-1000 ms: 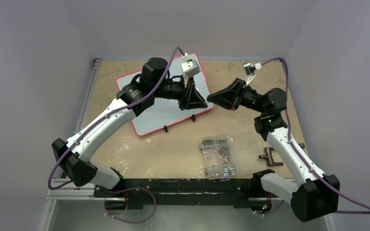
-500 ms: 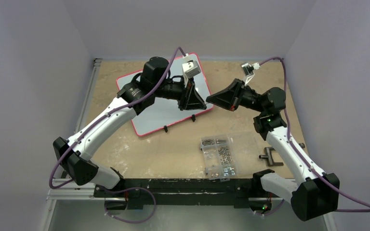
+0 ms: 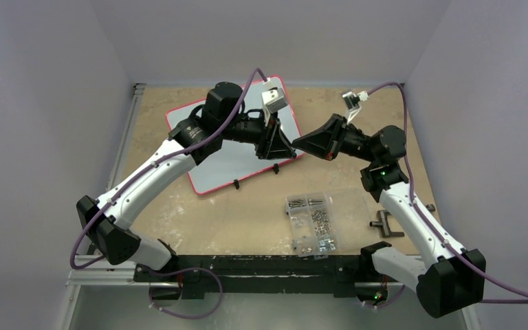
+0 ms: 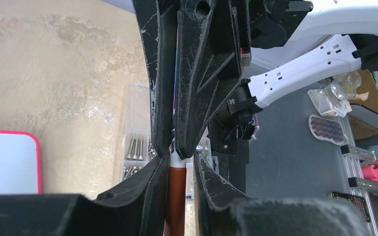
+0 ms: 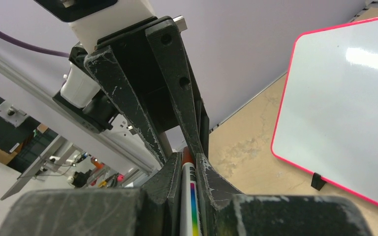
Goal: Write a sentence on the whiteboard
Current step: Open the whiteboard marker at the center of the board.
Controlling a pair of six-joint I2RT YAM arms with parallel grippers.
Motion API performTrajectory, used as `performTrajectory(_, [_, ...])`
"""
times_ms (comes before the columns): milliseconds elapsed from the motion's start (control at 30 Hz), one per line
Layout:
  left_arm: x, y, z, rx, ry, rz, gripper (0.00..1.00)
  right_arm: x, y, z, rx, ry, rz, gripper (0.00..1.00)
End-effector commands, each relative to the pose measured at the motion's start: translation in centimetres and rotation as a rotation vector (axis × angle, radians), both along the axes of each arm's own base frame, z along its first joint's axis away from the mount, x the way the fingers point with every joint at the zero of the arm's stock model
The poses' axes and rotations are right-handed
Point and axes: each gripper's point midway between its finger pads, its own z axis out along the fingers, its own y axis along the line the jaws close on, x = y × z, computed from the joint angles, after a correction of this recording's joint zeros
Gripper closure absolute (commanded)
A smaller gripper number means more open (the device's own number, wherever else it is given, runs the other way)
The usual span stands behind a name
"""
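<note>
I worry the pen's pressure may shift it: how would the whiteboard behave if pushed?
The whiteboard looks thin and flat, so probably light and fairly stiff. It rests on small black clip feet, apparently unfastened, so a sideways push would likely slide it. Its glossy face, showing glare, probably offers little grip.

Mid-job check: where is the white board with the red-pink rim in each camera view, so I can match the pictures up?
Top external: large flat white board with thin red-pink rim, upper left of centre, partly under the left arm.
Left wrist: only one rounded corner, at the lower left edge.
Right wrist: fills the right side.
Shared landmark: tan wooden tabletop bordering it.
</note>
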Motion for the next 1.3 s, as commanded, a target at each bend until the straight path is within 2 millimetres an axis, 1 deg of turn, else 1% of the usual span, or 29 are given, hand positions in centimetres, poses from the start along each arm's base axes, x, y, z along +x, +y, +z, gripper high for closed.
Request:
performTrajectory(0, [-0.7,-0.2,2.9,-0.08,-0.106,-0.028,0.74,-0.8,0.3,1.4,0.002,-0.048,0.01,1.0])
performTrajectory(133, [-1.3,0.5,2.7,-0.072,-0.12,-0.029,0.63,-0.6,0.2,1.6,0.006,-0.045,-0.008,1.0])
performTrajectory(200, [-1.5,0.8,2.4,-0.064,-0.123,-0.029,0.62,-0.5,0.2,1.6,0.007,-0.044,-0.012,1.0])
performTrajectory(300, [-1.4,1.2,2.2,-0.059,-0.124,-0.019,0.62,-0.5,0.2,1.8,0.009,-0.046,-0.015,1.0])
performTrajectory(433, [-1.2,1.6,2.0,-0.051,-0.127,-0.004,0.68,-0.6,0.2,2.0,0.008,-0.046,-0.013,1.0])
performTrajectory(533, [-1.1,1.7,1.9,-0.042,-0.13,0.003,0.7,-0.6,0.1,2.2,0.011,-0.051,-0.016,1.0])
performTrajectory(967, [-0.4,2.3,0.3,0.014,-0.123,0.041,0.7,-0.8,0.1,2.6,0.013,-0.06,-0.014,1.0])
performTrajectory(1133, [-0.2,2.6,-0.1,0.028,-0.126,0.052,0.76,-0.7,0.1,2.6,0.012,-0.058,-0.013,1.0])
performTrajectory(1167, [-0.2,2.6,-0.2,0.029,-0.128,0.053,0.8,-0.7,0.1,2.7,0.012,-0.059,-0.013,1.0])
performTrajectory(1267, [0.0,2.6,-0.2,0.029,-0.133,0.059,1.0,-0.6,0.2,2.6,0.01,-0.057,-0.011,1.0])
